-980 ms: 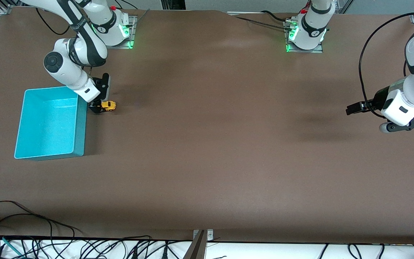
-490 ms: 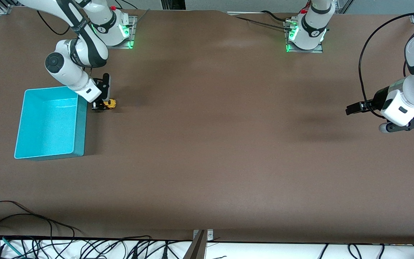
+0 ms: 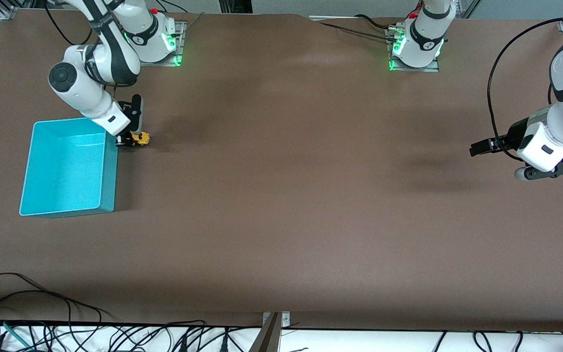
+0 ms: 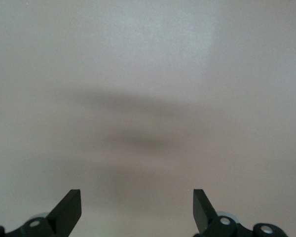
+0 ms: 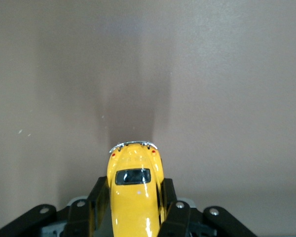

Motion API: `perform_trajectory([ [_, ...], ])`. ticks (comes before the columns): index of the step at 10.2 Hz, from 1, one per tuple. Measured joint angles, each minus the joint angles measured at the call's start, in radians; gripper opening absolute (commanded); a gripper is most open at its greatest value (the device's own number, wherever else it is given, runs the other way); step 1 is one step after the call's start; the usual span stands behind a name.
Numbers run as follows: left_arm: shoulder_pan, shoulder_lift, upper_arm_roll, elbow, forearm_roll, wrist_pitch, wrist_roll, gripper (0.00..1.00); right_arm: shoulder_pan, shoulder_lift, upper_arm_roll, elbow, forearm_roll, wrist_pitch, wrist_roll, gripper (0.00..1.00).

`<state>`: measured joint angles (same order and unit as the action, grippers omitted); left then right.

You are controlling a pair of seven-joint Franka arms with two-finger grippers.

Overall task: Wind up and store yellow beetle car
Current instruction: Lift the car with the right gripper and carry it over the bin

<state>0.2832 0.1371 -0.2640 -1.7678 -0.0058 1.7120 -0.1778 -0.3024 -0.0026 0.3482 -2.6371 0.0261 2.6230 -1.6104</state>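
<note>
Progress: you have the yellow beetle car (image 3: 140,139) gripped, but it is not yet in the teal bin (image 3: 68,209) — storing is what is left. Whether the winding is done, you cannot tell from here.
Right gripper: your right gripper (image 3: 130,140) is rising above the table just beside the bin's corner nearest the robots' bases, its fingers (image 5: 173,210) closed against the car's two sides.
Car: in the right wrist view (image 5: 134,195) it sits straight between the fingers, bumper pointing away from the wrist. Its wheels are clear of the table.
Left gripper: your left gripper (image 3: 479,147) waits over the table at the left arm's end, jaws wide apart and holding nothing.
Bin: open-topped and nothing visible inside — expect a short lift over the wall next to the car.
Surface: plain brown table (image 3: 281,205), matte, with soft shadows under each arm.
Room: loose cables (image 3: 42,313) trail along the table's edge nearest the front camera.
</note>
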Motion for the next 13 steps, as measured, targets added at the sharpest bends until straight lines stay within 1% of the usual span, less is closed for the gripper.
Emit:
perform_trajectory([
  [3,0.000,0.002,0.000,0.000,0.000,0.000,0.000,1.00,0.000,-0.077,0.000,0.044,0.038,-0.153,-0.003,0.12],
  [5,0.000,0.002,0.000,0.000,0.000,0.000,0.000,1.00,-0.001,-0.100,0.000,0.094,0.086,-0.254,-0.044,0.12],
  [7,0.000,0.002,0.000,0.000,0.000,0.000,0.000,1.00,-0.008,-0.103,-0.015,0.138,0.096,-0.309,-0.102,0.12],
  [10,0.000,0.003,0.000,0.000,0.000,0.000,0.000,1.00,-0.051,-0.081,-0.073,0.186,0.096,-0.322,-0.251,0.12],
  [13,0.000,0.003,-0.001,0.000,0.000,0.000,0.000,1.00,-0.136,0.006,-0.122,0.268,0.061,-0.328,-0.415,0.12],
])
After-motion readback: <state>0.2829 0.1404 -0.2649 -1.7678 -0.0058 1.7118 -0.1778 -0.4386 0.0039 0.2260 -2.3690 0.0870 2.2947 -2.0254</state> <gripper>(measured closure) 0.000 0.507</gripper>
